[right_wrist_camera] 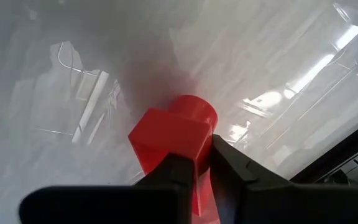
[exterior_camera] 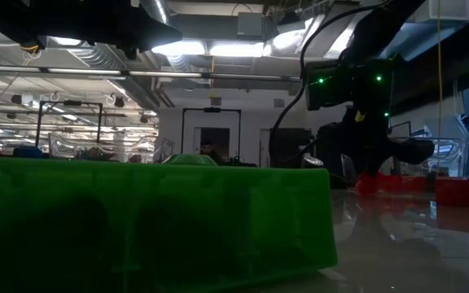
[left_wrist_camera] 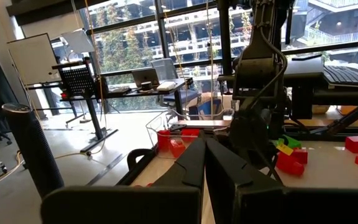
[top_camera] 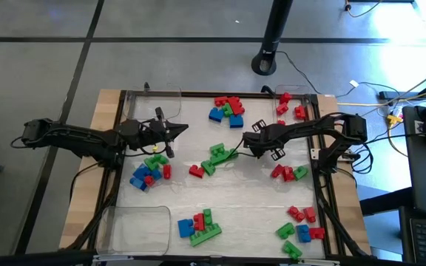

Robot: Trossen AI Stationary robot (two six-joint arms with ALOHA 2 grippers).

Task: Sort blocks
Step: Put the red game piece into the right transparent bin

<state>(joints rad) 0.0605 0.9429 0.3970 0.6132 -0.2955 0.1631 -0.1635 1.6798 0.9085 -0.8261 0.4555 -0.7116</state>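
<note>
Gripping a small red block [right_wrist_camera: 169,138] in my right gripper [right_wrist_camera: 202,163], I held it between my fingertips, its stud pointing away; my left gripper [left_wrist_camera: 205,163] waited clenched, empty.

Left arm reaching in from the table's left edge, elbow bent, left gripper [top_camera: 174,131] hanging over the left-centre with fingers [left_wrist_camera: 194,163] pressed tight together, holding nothing. Right arm stretching in from the right edge toward the middle, right gripper [top_camera: 248,140] angling down, fingers [right_wrist_camera: 180,167] pinching on a red block [right_wrist_camera: 166,138].
</note>
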